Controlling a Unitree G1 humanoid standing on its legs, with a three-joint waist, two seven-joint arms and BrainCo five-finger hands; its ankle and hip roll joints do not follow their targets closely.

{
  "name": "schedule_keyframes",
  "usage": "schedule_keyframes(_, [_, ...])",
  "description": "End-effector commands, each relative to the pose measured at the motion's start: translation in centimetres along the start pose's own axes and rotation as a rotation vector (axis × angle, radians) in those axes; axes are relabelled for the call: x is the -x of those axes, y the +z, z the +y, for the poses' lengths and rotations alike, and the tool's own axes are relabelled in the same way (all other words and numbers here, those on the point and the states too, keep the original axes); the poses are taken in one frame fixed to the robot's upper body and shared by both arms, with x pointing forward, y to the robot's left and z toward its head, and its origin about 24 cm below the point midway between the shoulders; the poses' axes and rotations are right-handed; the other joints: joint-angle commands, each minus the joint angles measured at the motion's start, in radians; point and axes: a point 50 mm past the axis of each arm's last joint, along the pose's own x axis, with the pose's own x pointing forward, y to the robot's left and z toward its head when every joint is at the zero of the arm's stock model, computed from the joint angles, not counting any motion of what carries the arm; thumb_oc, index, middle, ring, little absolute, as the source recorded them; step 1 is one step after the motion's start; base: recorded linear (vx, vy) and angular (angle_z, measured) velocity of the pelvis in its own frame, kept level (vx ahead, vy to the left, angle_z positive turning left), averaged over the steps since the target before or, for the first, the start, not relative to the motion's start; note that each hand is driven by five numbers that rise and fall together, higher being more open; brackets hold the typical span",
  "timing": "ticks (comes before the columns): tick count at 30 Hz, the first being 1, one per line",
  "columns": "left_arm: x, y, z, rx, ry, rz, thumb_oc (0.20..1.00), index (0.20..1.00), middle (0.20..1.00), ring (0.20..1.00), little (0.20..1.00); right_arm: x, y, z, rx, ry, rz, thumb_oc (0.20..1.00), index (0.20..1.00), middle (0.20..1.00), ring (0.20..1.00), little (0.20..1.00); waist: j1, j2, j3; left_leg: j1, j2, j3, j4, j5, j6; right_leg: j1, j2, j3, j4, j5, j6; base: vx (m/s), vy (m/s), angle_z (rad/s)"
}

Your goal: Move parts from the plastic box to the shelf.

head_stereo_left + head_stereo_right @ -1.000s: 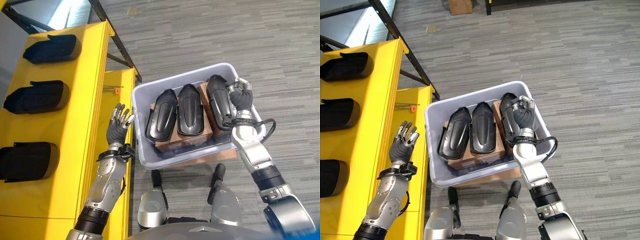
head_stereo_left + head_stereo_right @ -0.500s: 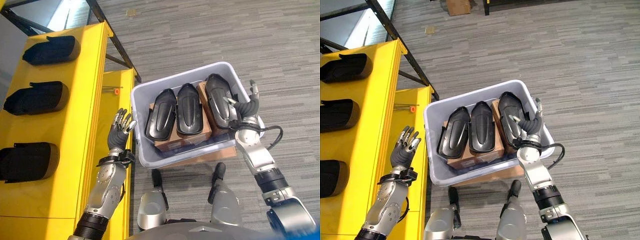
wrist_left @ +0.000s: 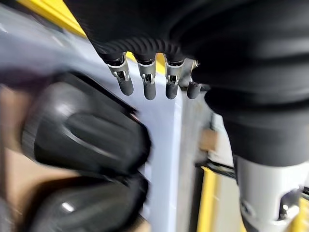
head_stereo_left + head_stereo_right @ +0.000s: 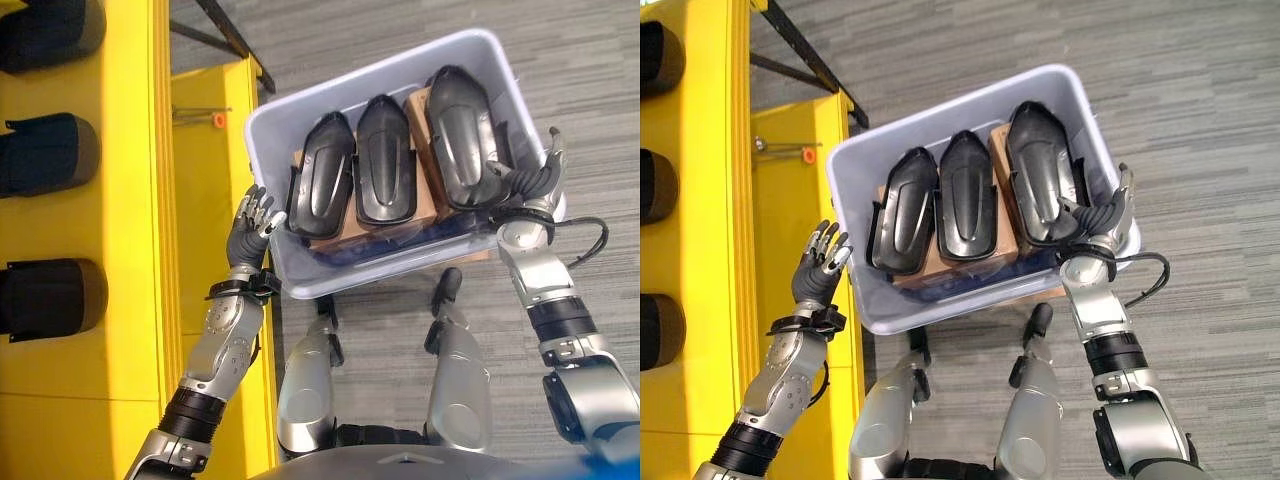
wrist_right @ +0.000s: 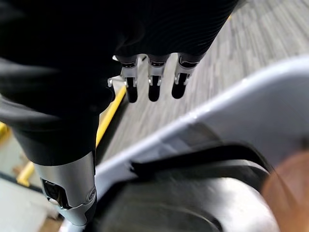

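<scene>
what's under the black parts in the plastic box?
The three black parts lie side by side in the plastic box on brown cardboard boxes, whose edges show beneath and between them. How many cardboard boxes there are, and the floor of the box, cannot be seen: covered.

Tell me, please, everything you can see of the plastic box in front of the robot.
The plastic box is a pale, translucent grey rectangular tub with rounded corners and a rolled rim, open on top. It stands beside the yellow shelf. Inside, three black parts lie side by side on brown cartons. The left hand, fingers straight, is at its near left corner; the right hand, open, is at its right rim.
</scene>
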Motion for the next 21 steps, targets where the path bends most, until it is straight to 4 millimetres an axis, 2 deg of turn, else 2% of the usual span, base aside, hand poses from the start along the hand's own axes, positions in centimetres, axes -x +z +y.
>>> schedule_keyframes(1, [0.7, 2.0, 0.5, 0.004, -0.026, -0.07, 1.0, 1.0, 1.0, 1.0, 1.0, -0.1, 0.7, -0.1, -0.055, -0.017, -0.017, 1.0, 1.0, 1.0, 1.0, 1.0, -0.001, 0.007, -0.032, -0.022, 0.032, 0.03, 0.037, 0.001, 0.0, 0.015, -0.039, 0.0, 0.126, -0.116, 0.076, -0.05, -0.038, 0.01])
schedule_keyframes(5, [0.4, 2.3, 0.3, -0.008, -0.047, -0.077, 1.0, 1.0, 1.0, 1.0, 1.0, -0.4, 0.5, 0.0, -0.008, -0.029, -0.026, 1.0, 1.0, 1.0, 1.0, 1.0, 0.004, 0.022, -0.032, -0.067, 0.035, 0.039, 0.037, 0.011, -0.002, -0.038, -0.043, 0.001, 0.147, -0.119, 0.073, -0.02, -0.046, 0.01])
schedule_keyframes(6, [0.4, 2.0, 0.3, -0.009, -0.055, -0.061, 1.0, 1.0, 1.0, 1.0, 1.0, -0.5, 0.1, -0.1, -0.005, -0.042, -0.004, 1.0, 1.0, 1.0, 1.0, 1.0, 0.005, 0.027, -0.032, -0.058, 0.029, 0.031, 0.041, -0.007, -0.012, -0.03, -0.048, 0.007, 0.16, -0.143, 0.083, 0.03, -0.031, 0.0])
schedule_keyframes(12, [-0.2, 2.0, -0.5, -0.002, -0.104, -0.054, 1.0, 1.0, 1.0, 1.0, 1.0, -1.8, 0.5, -0.3, 0.074, -0.087, 0.003, 1.0, 1.0, 1.0, 1.0, 1.0, 0.009, 0.028, -0.032, -0.106, 0.033, 0.041, 0.056, -0.007, -0.015, -0.079, -0.038, 0.005, 0.179, -0.148, 0.075, -0.01, -0.074, -0.01])
schedule_keyframes(21, [-0.7, 1.6, -1.3, -0.036, -0.123, -0.042, 1.0, 1.0, 1.0, 1.0, 1.0, -3.9, -0.7, -2.3, 0.192, -0.192, 0.08, 1.0, 1.0, 1.0, 1.0, 1.0, 0.006, 0.032, -0.032, -0.153, 0.036, 0.047, 0.072, -0.007, -0.02, -0.129, -0.022, 0.01, 0.191, -0.151, 0.065, -0.01, -0.04, 0.0])
